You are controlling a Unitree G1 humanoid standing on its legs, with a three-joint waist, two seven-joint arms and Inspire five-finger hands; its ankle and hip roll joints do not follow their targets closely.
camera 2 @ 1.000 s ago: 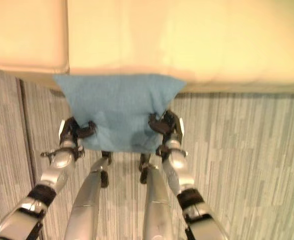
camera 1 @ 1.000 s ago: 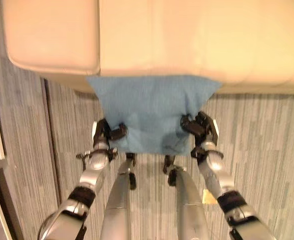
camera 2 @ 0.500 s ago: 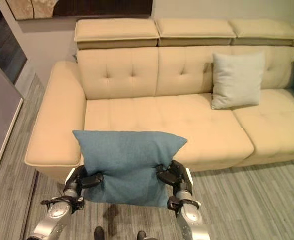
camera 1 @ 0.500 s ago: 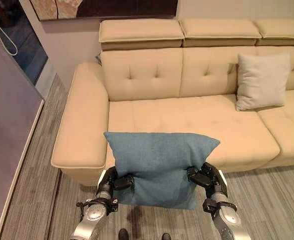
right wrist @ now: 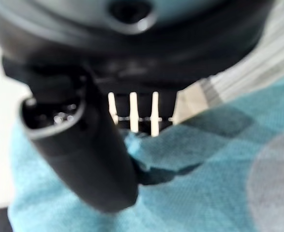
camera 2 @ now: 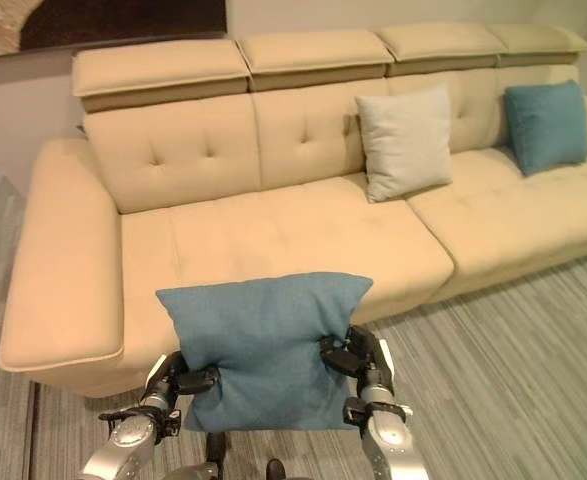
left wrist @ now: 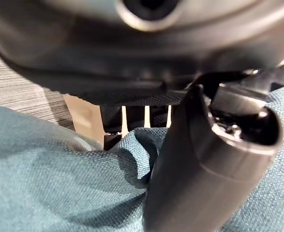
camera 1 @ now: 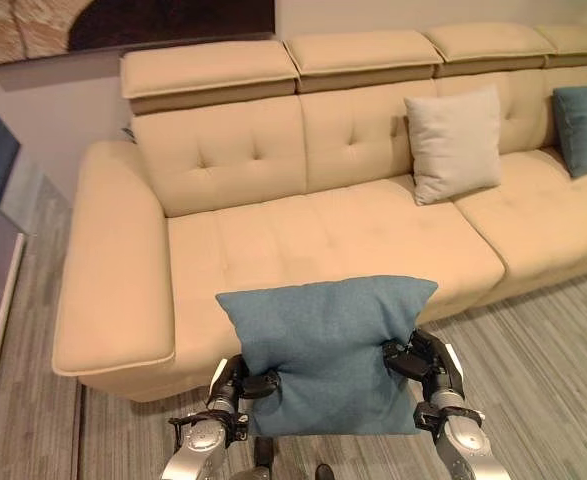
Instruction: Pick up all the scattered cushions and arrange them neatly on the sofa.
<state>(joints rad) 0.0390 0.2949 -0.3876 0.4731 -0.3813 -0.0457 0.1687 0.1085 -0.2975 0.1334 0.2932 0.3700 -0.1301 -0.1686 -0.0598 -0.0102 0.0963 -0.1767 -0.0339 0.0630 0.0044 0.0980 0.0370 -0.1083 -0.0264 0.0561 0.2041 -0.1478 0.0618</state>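
Pinching the blue cushion [camera 1: 328, 350], left hand [camera 1: 235, 382] and right hand [camera 1: 423, 362] face a beige sofa [camera 1: 303, 240].

Right wrist view: the right hand [right wrist: 132, 53] bulks dark across the upper part, its thumb [right wrist: 83, 154] angled down onto the teal cushion [right wrist: 204, 193]. Beyond the thumb the fingers [right wrist: 142, 113] stand in a row, pale gaps between them, closed against the fabric. The cloth bunches into a shadowed fold where thumb and fingers meet, so the cushion is pinched there. Woven texture visible on the cushion surface. Striped grey floor [right wrist: 258, 53] at one edge; pale surface at the opposite edge, unidentifiable.
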